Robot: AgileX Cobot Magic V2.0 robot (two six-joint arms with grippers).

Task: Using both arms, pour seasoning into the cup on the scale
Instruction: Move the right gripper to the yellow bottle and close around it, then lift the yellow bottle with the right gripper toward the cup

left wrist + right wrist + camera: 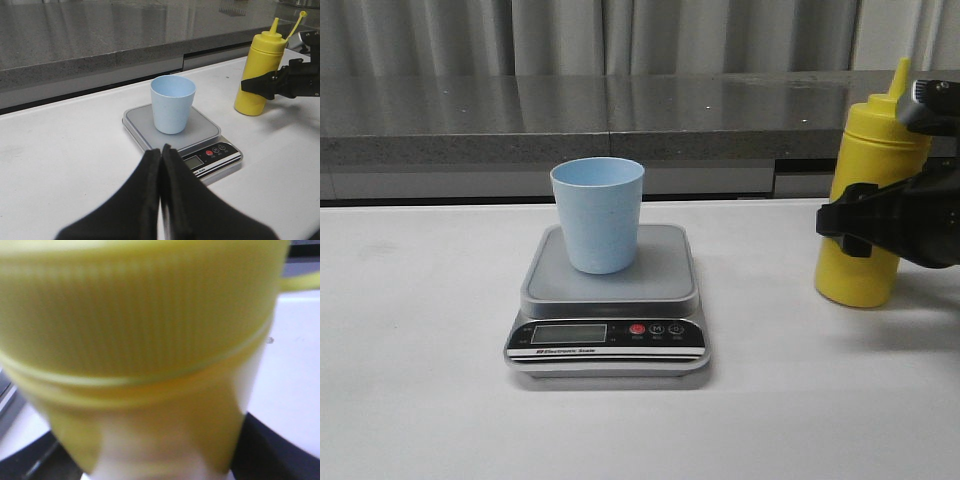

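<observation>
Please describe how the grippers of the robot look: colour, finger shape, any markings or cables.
Both are matte black. The left gripper has two flat fingers tapering to narrow tips. The right gripper looks blocky and angular, also black. No markings or cables can be made out.

The right gripper [850, 226] is matte black, with thick, blocky fingers whose ends are squared and angular. Behind the fingers the body widens into a bulky black housing, and above that sits a grey, ribbed-looking part, perhaps a camera mount, though it is cut off by the frame edge. The left gripper [160, 165] is the same plain black: two long flat fingers [145, 200] taper from a broad base to narrow, rounded tips. Their surfaces look smooth and dull, with no markings, screws or cables showing.
</observation>
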